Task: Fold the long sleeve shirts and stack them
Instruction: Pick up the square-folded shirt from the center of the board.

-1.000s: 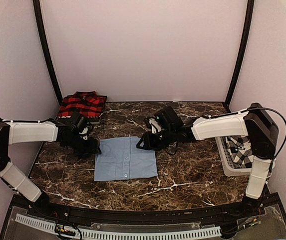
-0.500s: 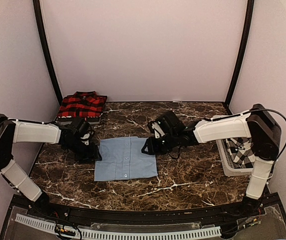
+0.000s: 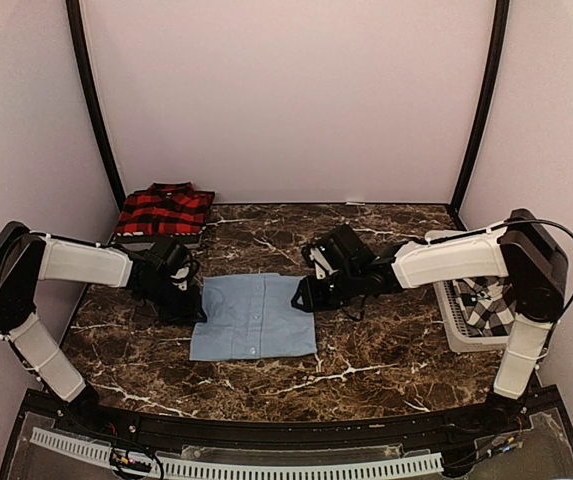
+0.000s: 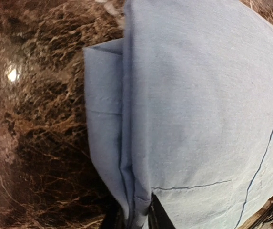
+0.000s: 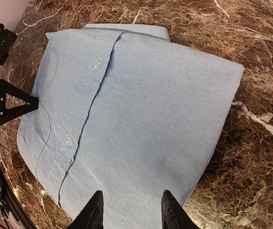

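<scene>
one left-wrist-only pinch on blue shirt

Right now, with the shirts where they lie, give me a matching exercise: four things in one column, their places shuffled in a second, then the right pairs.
Things
1. plain light blue cloth shirt
2. red-and-black plaid cloth shirt
3. black-and-white checked cloth shirt
4. white plastic lattice basket

Places
A. inside the basket
B. far-left corner, folded
C. middle, folded flat
D. right edge, holding cloth

Pairs: 1-C, 2-B, 3-A, 4-D
</scene>
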